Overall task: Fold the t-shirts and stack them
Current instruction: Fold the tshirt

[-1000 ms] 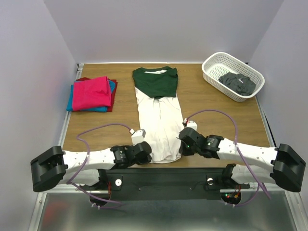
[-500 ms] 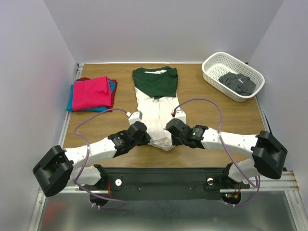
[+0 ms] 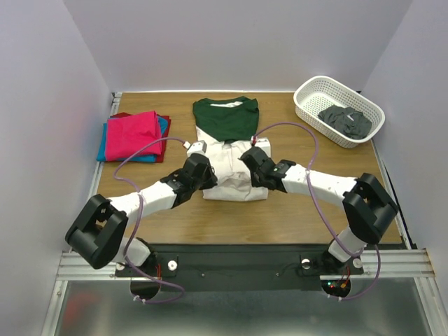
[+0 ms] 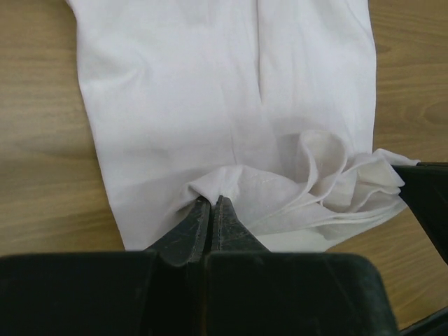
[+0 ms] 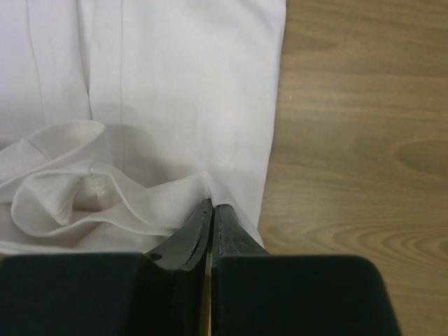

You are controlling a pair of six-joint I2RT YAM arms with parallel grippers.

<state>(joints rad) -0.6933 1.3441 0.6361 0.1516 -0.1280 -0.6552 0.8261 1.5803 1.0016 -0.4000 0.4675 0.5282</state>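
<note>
The white t-shirt point(image 3: 234, 183) with dark green sleeves point(image 3: 226, 119) lies at the table's middle, sleeves folded in, its lower part doubled over toward the collar. My left gripper point(image 3: 203, 168) is shut on the left hem corner of the white t-shirt point(image 4: 175, 105); its jaws pinch the cloth point(image 4: 212, 199). My right gripper point(image 3: 250, 168) is shut on the right hem corner of the shirt point(image 5: 189, 91), pinching the cloth point(image 5: 210, 203). Loose hem sags in folds between both grippers. A stack of folded shirts, magenta point(image 3: 133, 133) on blue and red, lies at the left.
A white lattice basket point(image 3: 339, 110) at the back right holds a dark grey garment point(image 3: 345, 120). Bare wooden table point(image 3: 308, 217) shows in front of and to the right of the shirt. Purple cables loop over both arms.
Both grippers, shut on the hem corners, have carried the shirt's bottom edge away from the near table edge toward the collar, doubling the lower half over the upper half.
</note>
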